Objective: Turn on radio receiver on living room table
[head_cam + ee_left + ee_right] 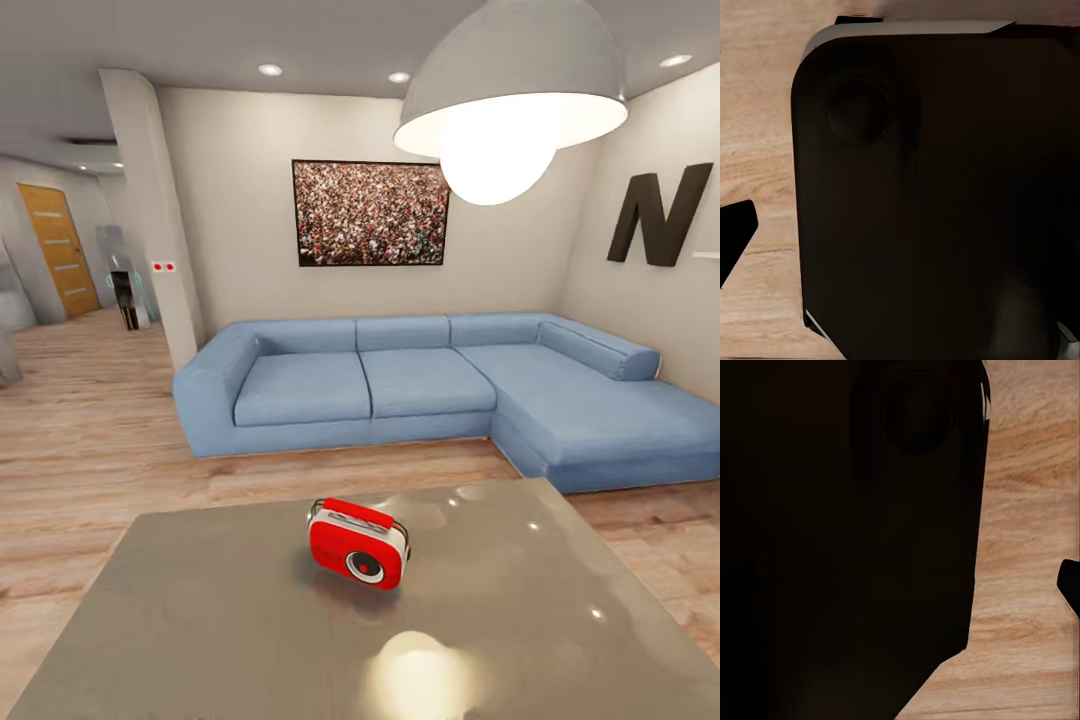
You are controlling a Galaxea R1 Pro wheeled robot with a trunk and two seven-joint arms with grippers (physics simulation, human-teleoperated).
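Observation:
The red radio receiver point(358, 543) stands on the glossy grey-brown table point(200, 620), near the middle of its top. Its round dark dial faces toward me and its thin wire handle arches over the silver-white trim. In the left wrist view one dark fingertip point(733, 236) pokes in at the picture's edge over wood floor. The right wrist view has a similar dark fingertip point(1071, 585) at its edge. A large dark rounded body point(945, 195) of the robot blocks most of both wrist views, so the jaws' spacing is hidden.
Beyond the table lies light wood plank floor point(90, 450), then a blue L-shaped sofa point(400, 385) under a crowd-photo picture point(370, 213). A grey pendant lamp point(510, 90) hangs overhead. A pillar point(155, 220) and an orange door point(58, 250) stand at the left.

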